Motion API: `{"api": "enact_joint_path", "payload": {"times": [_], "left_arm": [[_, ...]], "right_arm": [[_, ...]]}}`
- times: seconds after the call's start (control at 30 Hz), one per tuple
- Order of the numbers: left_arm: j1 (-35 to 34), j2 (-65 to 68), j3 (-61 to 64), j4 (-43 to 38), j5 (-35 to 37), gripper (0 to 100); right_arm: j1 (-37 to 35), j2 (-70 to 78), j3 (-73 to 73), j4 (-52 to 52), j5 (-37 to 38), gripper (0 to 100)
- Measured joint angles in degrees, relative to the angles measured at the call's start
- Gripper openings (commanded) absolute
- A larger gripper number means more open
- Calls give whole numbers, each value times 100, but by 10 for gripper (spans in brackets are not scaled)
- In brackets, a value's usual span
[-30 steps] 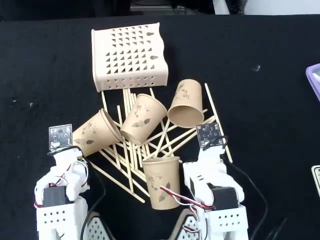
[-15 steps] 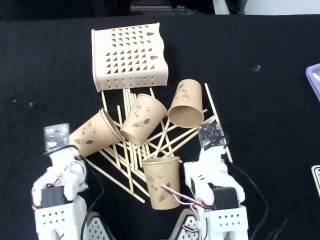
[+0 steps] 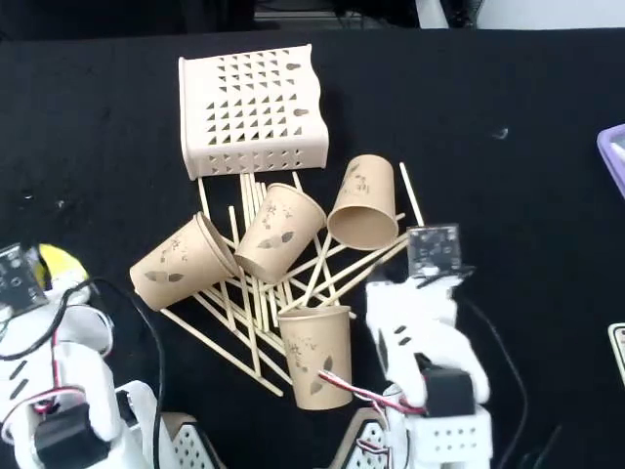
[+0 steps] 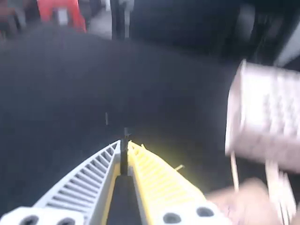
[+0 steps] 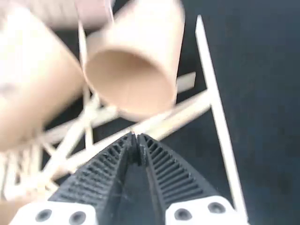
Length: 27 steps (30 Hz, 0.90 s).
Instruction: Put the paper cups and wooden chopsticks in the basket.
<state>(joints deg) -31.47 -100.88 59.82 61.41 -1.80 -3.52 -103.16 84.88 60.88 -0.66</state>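
Observation:
The perforated beige basket (image 3: 252,109) lies on its side at the back of the black table. In front of it several paper cups lie tipped over a scatter of wooden chopsticks (image 3: 256,298): one at the left (image 3: 183,262), one in the middle (image 3: 280,232), one at the right (image 3: 364,200), one nearest the arms (image 3: 318,354). My left gripper (image 4: 124,143) is shut and empty over bare cloth left of the pile, with the basket (image 4: 267,117) off to its side. My right gripper (image 5: 136,137) is shut and empty, its tip just short of the right cup's (image 5: 136,70) open mouth.
A long single chopstick (image 5: 218,117) lies beside the right gripper. The left arm (image 3: 49,371) stands at the front left corner, the right arm (image 3: 430,362) at front centre-right. A purple object (image 3: 613,151) sits at the right edge.
The left arm has swung left, away from the left cup, toward the table's edge. The right arm has shifted a little up and forward. Cups and chopsticks have not moved.

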Motion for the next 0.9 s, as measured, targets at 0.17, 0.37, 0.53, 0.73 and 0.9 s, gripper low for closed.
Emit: {"api": "enact_joint_path", "payload": {"times": [0.17, 0.37, 0.53, 0.73, 0.9], "left_arm": [[0, 79, -9, -1248, -440, 244], [237, 923, -9, -2101, -387, 241], [826, 2725, -695, -2259, -387, 242], [1697, 5987, -2743, -1547, -387, 242], [2048, 8589, -4668, -818, -343, 242]], "right_arm": [[18, 0, -1327, -18, 26, 100], [26, 0, -2242, -167, 941, 201], [26, 0, -3191, -264, 958, 155], [18, 1697, -4985, 229, 958, 175], [18, 4105, -6514, 1046, 738, 194]]}}
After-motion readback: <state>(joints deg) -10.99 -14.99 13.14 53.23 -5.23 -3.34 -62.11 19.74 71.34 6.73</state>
